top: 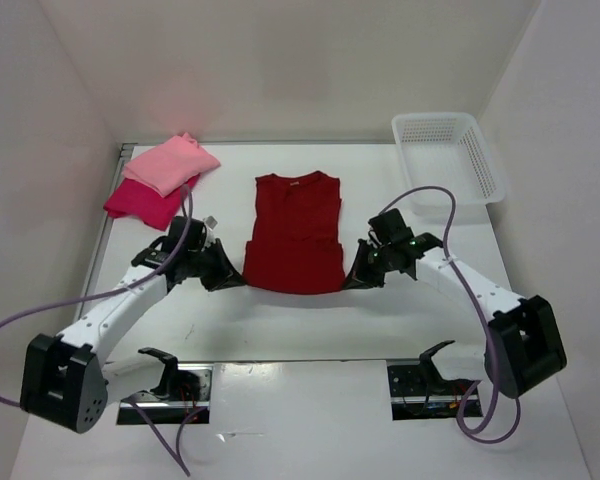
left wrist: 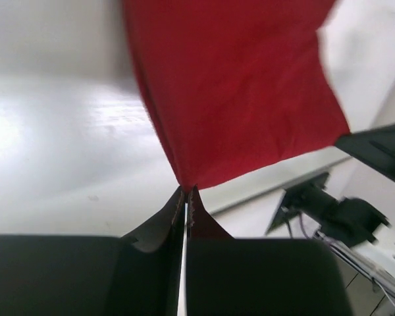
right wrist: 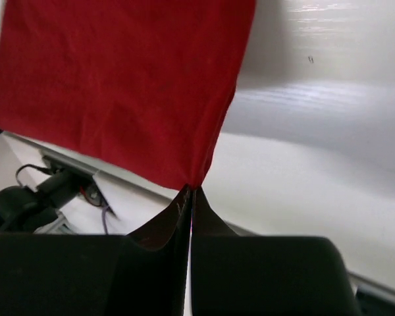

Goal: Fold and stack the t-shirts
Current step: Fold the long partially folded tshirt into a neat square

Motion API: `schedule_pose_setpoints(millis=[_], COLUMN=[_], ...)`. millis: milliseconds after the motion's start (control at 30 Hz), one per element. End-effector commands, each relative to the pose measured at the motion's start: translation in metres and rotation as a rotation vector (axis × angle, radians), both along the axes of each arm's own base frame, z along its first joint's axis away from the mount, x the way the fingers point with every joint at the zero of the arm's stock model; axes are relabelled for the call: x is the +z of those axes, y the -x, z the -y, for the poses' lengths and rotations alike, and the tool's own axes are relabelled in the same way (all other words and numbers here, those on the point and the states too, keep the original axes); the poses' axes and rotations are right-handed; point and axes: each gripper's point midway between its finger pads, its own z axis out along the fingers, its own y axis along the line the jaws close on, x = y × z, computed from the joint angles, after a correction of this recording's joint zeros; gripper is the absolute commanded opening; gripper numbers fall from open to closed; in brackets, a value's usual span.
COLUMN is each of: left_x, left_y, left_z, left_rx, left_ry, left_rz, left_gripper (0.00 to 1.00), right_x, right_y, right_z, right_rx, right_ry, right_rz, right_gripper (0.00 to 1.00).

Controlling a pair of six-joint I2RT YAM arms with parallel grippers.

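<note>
While left gripper [top: 240, 282] and right gripper [top: 347, 284] pinch near corners of the maroon t-shirt [top: 298, 232], I'd lift level. Carry hem far, evenly.

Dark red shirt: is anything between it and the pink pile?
Nothing visible. Only bare table lies between the dark red t-shirt and the light pink t-shirt lying on the magenta t-shirt. The left gripper and right gripper pinch the red one's near corners.

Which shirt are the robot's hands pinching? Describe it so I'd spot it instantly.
On the white table, look between the two arms. The dark red t-shirt lies there, near corners pinched by the left hand and right hand. Its pink neighbours sit folded at far left; this one is darker and spread out.
</note>
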Motion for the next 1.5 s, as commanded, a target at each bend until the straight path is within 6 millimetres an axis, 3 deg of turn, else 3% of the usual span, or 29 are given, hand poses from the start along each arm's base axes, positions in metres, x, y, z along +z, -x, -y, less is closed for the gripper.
schedule_pose_setpoints(millis=[0,100,167,200,233,267,333,367,400,433,467,500,567,600,667,800,833,900,1033,1067,1133,1167,1200,1300,1333,1367,1400,1433,1467], left_x=[0.046,0.086,0.101,0.105,0.094,0.098,0.092,0.090,0.070,0.077,0.075,0.058,0.060,0.045,0.038,0.028,0.031,0.031,0.032,0.034,0.035,0.044,0.052,0.073,0.074,0.075,0.078,0.064,0.052], left_y=[0.006,-0.036,-0.083,-0.100,-0.123,-0.141,-0.179,-0.194,-0.208,-0.224,-0.236,-0.245,-0.264,-0.271,-0.289,-0.314,-0.319,-0.328,-0.342,-0.347,-0.348,-0.351,-0.354,-0.342,-0.335,-0.328,-0.316,-0.304,-0.294], left_z=[0.003,0.012,0.005,0.002,-0.005,-0.007,-0.014,-0.020,-0.021,-0.028,-0.034,-0.035,-0.037,-0.038,-0.038,-0.047,-0.051,-0.056,-0.051,-0.051,-0.050,-0.051,-0.058,-0.054,-0.045,-0.034,-0.010,0.001,0.013], left_rx=[-0.023,-0.016,0.019,0.038,0.073,0.078,0.101,0.119,0.118,0.140,0.155,0.161,0.178,0.191,0.206,0.273,0.289,0.325,0.325,0.325,0.326,0.340,0.351,0.339,0.317,0.285,0.236,0.190,0.156], left_ry=[0.040,0.071,0.070,0.071,0.051,0.051,0.028,0.008,-0.016,-0.021,-0.021,-0.032,-0.024,-0.032,-0.034,-0.041,-0.053,-0.041,-0.006,-0.004,-0.002,0.003,0.007,0.044,0.056,0.077,0.092,0.069,0.068], left_rz=[0.031,0.149,0.229,0.250,0.234,0.276,0.281,0.292,0.266,0.288,0.300,0.276,0.294,0.264,0.273,0.299,0.322,0.339,0.345,0.353,0.362,0.382,0.405,0.446,0.445,0.444,0.441,0.424,0.400], left_gripper=[0.00,0.00,0.00,0.00,0.00,0.00,0.00,0.00,0.00,0.00,0.00,0.00,0.00,0.00,0.00,0.00,0.00,0.01,0.22,0.35,0.45,0.49,0.51,0.50,0.50,0.49,0.49,0.49,0.49], right_x=[0.044,0.088,0.083,0.101,0.103,0.086,0.101,0.079,0.096,0.093,0.067,0.084,0.076,0.073,0.062,0.048,0.057,0.041,0.031,0.030,0.038,0.042,0.047,0.070,0.077,0.083,0.073,0.090,0.088], right_y=[-0.014,-0.070,-0.102,-0.128,-0.147,-0.164,-0.203,-0.216,-0.237,-0.250,-0.262,-0.280,-0.305,-0.313,-0.334,-0.360,-0.368,-0.375,-0.379,-0.380,-0.384,-0.384,-0.385,-0.382,-0.380,-0.372,-0.365,-0.357,-0.349], right_z=[0.009,0.011,0.014,0.016,0.017,0.016,0.016,0.013,0.009,0.008,0.010,0.006,0.000,-0.002,-0.009,-0.016,-0.018,-0.020,-0.018,-0.016,-0.017,-0.019,-0.021,-0.025,-0.020,-0.032,-0.034,-0.036,-0.045], right_rx=[-0.045,-0.051,-0.040,-0.061,-0.081,-0.077,-0.103,-0.093,-0.083,-0.092,-0.097,-0.091,-0.085,-0.085,-0.089,-0.107,-0.117,-0.123,-0.144,-0.151,-0.152,-0.146,-0.147,-0.129,-0.127,-0.102,-0.090,-0.083,-0.061], right_ry=[0.001,0.003,0.045,0.044,0.048,0.056,0.031,0.048,0.041,0.052,0.070,0.061,0.062,0.061,0.047,0.034,0.021,0.022,0.047,0.056,0.048,0.036,0.020,0.023,0.053,0.067,0.095,0.101,0.085], right_rz=[0.050,0.199,0.219,0.288,0.315,0.288,0.355,0.316,0.373,0.379,0.325,0.378,0.393,0.398,0.399,0.395,0.419,0.396,0.358,0.361,0.384,0.390,0.394,0.429,0.446,0.455,0.434,0.466,0.464], right_gripper=[0.00,0.00,0.00,0.00,0.00,0.00,0.00,0.00,0.00,0.00,0.00,0.00,0.00,0.00,0.00,0.00,0.00,0.00,0.00,0.03,0.15,0.27,0.31,0.37,0.38,0.38,0.38,0.38,0.33])
